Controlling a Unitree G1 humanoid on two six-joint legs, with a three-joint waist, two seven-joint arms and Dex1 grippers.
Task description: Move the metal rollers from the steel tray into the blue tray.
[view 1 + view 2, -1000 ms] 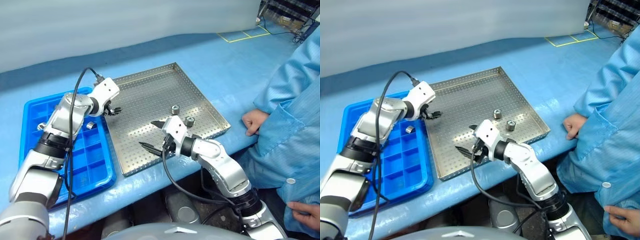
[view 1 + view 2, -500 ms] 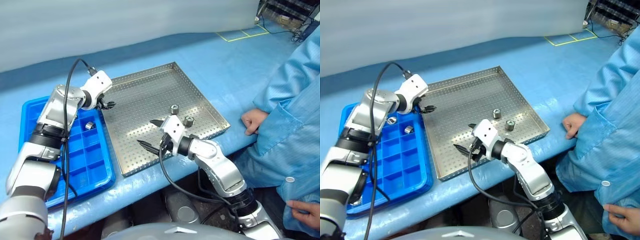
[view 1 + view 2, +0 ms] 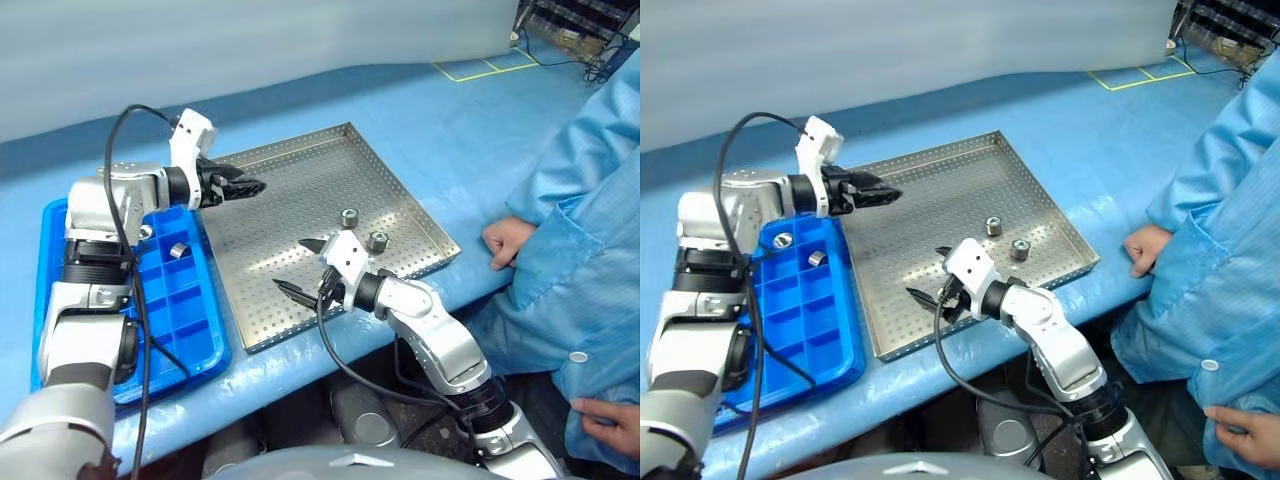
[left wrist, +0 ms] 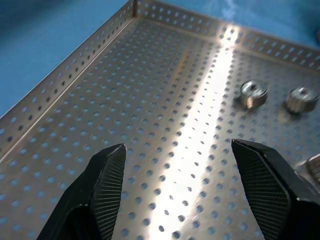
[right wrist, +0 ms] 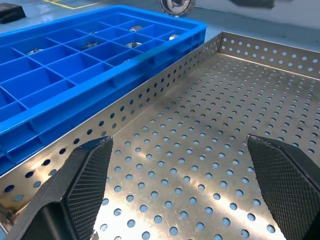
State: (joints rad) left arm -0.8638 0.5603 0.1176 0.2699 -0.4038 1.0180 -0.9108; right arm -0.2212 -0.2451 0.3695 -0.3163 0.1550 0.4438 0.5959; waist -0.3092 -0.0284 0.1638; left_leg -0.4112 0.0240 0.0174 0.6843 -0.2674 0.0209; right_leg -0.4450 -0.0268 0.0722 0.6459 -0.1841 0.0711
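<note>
Two metal rollers [image 3: 349,217] [image 3: 378,241] stand on the steel tray [image 3: 300,170], near its right side. The left wrist view shows them as roller [image 4: 252,94] and roller [image 4: 301,99]. My left gripper [image 3: 247,187] hovers open over the steel tray's left part, pointing toward those rollers, nothing between its fingers [image 4: 107,175]. My right gripper [image 3: 296,265] stands open and empty just above the tray's near part, aimed at the blue tray [image 3: 160,330]. At least five more rollers [image 3: 179,250] [image 3: 145,232] lie in blue tray compartments.
A person in a blue gown stands at the right, one hand [image 3: 508,243] resting at the table edge close to the steel tray's right corner. The blue tray lies directly left of the steel tray, rims almost touching [image 5: 150,95].
My left gripper lifted from the blue tray's edge, swung right over the steel tray and rolled to point level at the rollers. The right arm stayed still.
</note>
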